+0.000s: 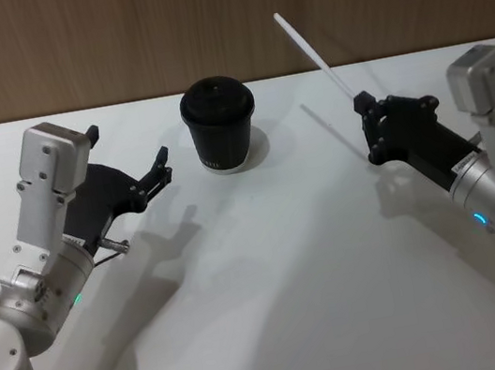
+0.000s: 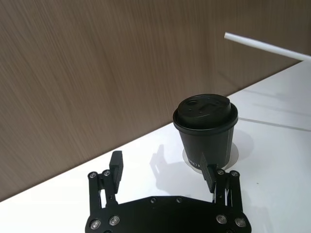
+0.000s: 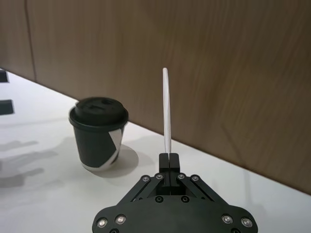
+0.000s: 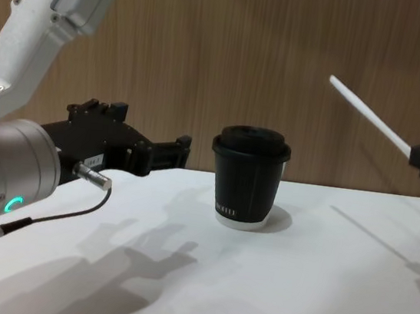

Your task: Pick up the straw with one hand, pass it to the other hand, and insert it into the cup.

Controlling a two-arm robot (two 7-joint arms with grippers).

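Logged long thin white straw [image 1: 310, 49] pinched aloft by right pincer [image 1: 362, 105], black lidded cup [image 1: 222, 132] upright on surface [image 1: 289, 263], left pincer [image 2: 162, 171] spread.

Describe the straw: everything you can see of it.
The straw is long, thin, straight and white, with a smooth look; whether it is plastic or paper cannot be told. The right gripper holds it by its lower end, jaws shut on it, above the table. It is tilted, with its free end raised and leaning to the robot's left. It is to the right of the cup, apart from it and not inserted. The left gripper, open beside the cup, does not touch the straw.
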